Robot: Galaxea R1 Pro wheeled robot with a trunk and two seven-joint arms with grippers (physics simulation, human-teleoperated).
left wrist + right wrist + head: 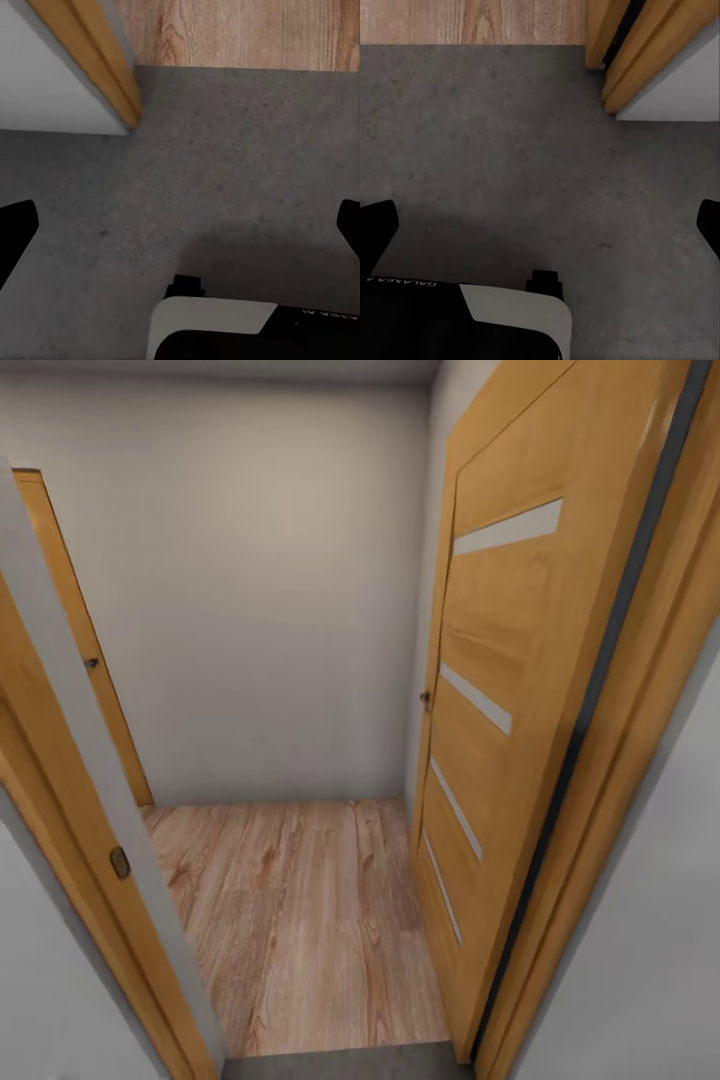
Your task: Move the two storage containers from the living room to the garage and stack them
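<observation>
Left gripper (180, 225): black fingers (16, 225) stand wide apart at the frame edges, nothing between them. Beneath lies the grey speckled floor (225, 165). Beyond it, a door frame (97, 56) of orange-brown wood edges a pale wall (37, 75), and wood planks (247, 30) begin at the threshold.

Right gripper (540, 225): fingers likewise spread, holding nothing, over the same concrete. A frame post and the door's dark edge (622, 30) stand at the threshold, with a pale wall beside.

Head view: an open doorway. The door (500, 690), orange-brown with frosted stripes, is swung inward on the right. Plank flooring (300, 920) runs to a plain pale wall (250, 580). A second wooden door (80, 630) sits at the left. A strip of grey concrete (340, 1063) shows nearest the camera.

The containers appear in none of the three views; their location cannot be told.
</observation>
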